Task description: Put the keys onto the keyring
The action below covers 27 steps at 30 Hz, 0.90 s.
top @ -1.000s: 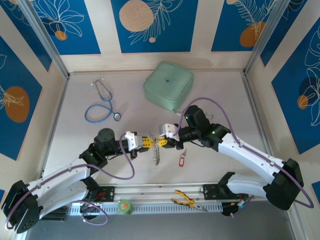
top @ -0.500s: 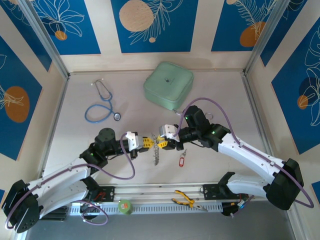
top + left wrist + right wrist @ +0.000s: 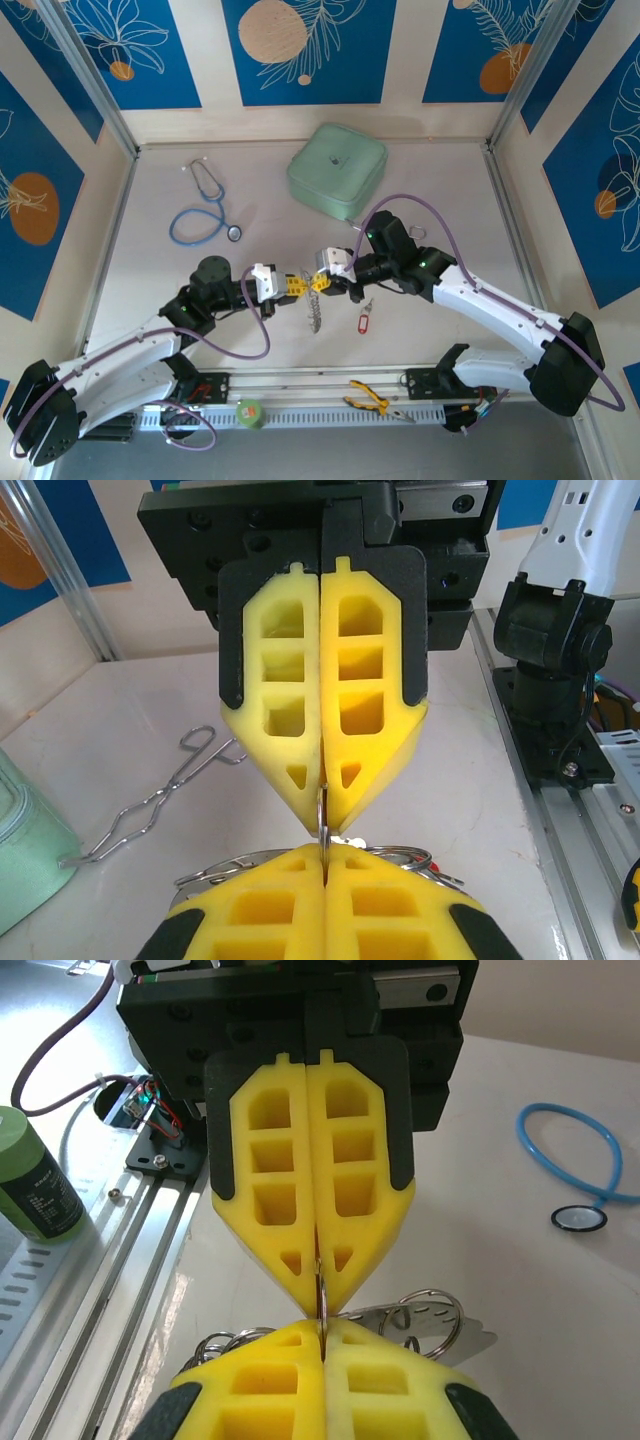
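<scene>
Near the middle of the counter [image 3: 160, 250], toward its near edge, the left claw [image 3: 296, 286] and right claw [image 3: 321, 283] meet tip to tip, left one on the left, with the keyring [image 3: 313, 308] between them, its strung pieces trailing toward the near edge. Just right of those pieces, closer to the near edge, lies the tagged key [image 3: 364, 322]. The stethoscope [image 3: 205, 210] lies toward the far-left corner. The zipped case [image 3: 337, 170] sits at the middle of the far edge. On the rail before the near edge, the canister [image 3: 249, 411] stands left of the pliers [image 3: 375, 402].
</scene>
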Tool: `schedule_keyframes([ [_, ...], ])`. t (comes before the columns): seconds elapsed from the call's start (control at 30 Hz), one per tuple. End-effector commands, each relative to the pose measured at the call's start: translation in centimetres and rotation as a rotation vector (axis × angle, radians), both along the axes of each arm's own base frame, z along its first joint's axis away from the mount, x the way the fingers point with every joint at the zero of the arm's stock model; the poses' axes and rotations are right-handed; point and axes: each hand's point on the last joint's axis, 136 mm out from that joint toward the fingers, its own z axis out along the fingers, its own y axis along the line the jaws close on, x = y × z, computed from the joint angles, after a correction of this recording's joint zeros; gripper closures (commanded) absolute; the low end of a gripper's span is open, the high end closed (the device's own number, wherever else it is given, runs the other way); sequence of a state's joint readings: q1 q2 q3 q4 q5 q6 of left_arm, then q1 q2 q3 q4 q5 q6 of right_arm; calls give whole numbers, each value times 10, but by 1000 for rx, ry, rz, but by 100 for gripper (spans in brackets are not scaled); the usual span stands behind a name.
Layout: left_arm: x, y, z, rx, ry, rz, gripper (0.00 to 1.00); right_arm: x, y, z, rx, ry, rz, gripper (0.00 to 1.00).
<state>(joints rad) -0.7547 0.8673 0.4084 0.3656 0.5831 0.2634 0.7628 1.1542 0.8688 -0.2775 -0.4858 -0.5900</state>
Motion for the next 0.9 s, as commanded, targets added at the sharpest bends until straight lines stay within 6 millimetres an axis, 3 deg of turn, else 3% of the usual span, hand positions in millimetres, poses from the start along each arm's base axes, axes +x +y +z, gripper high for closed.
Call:
schedule_keyframes([
  [0.0,2,-4,26,-51,-62,-7,100,-8,7,12,42,7,49,100],
  [0.1,4,-5,25,-49,-55,2,92,-11,10,15,57,7,60,100],
  [0.37,5,-6,28,-56,-58,1,86,-15,16,18,88,6,81,100],
  [0.43,6,-6,28,-56,-59,3,88,-16,16,17,87,10,82,100],
  [0.5,4,-5,28,-53,-63,-4,99,-16,15,16,82,13,80,100],
  [0.63,5,-3,29,-53,-77,9,100,-9,10,13,56,13,27,99],
  [0.7,5,-2,29,-47,-81,15,100,-2,1,16,54,40,-26,79],
  [0.87,8,0,19,13,-105,31,100,28,-31,1,-13,145,-347,68],
])
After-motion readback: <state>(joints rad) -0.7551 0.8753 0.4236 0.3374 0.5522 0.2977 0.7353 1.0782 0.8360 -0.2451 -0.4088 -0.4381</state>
